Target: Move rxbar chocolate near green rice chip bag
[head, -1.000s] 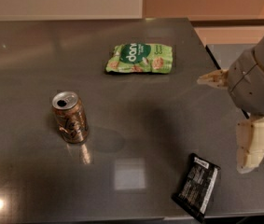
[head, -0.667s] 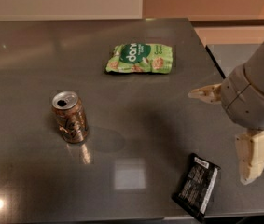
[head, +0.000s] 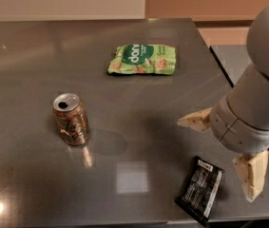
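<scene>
Your gripper [head: 215,160] hangs over the 4 o'clock corner of the surface [head: 29,56], spread wide and holding nothing. The bar [head: 199,189] lies flat just at its 7 o'clock. The bag [head: 142,59] lies well apart at 11 o'clock, and a can [head: 71,119] stands at 9 o'clock.

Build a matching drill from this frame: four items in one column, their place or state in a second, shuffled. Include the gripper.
Items:
1. rxbar chocolate
2. green rice chip bag
3. soda can
4. gripper

Place or state:
A. upright, on the left half of the table
B. flat, at the far side of the table
C. flat, at the near edge, right side
D. open, over the near right part, just above the black wrapper

Pairs: 1-C, 2-B, 3-A, 4-D
</scene>
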Controlling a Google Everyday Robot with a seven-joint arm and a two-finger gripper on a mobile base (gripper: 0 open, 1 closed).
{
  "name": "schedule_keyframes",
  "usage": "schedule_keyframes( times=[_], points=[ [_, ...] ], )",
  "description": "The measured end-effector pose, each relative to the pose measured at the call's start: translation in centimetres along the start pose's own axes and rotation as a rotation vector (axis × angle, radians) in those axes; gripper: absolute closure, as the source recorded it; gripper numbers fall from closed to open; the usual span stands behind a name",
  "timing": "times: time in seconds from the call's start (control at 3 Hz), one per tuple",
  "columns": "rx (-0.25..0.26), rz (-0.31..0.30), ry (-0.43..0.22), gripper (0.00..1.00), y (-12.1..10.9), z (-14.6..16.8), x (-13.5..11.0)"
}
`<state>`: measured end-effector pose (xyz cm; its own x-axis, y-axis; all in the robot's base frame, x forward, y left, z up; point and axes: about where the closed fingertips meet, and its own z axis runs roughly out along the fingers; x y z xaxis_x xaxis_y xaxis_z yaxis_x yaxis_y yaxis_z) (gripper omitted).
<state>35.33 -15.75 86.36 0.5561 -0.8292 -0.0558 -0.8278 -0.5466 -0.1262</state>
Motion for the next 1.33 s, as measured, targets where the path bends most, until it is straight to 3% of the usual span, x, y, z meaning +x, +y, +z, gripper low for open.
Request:
schedule_keyframes(
  times=[0.67, 1.33],
  points=[
    [-0.037, -0.1, 0.018, 0.0, 0.9, 2.7, -0.4],
    [-0.03, -0.141, 0.018, 0.0, 1.9, 3.8, -1.1]
  ],
)
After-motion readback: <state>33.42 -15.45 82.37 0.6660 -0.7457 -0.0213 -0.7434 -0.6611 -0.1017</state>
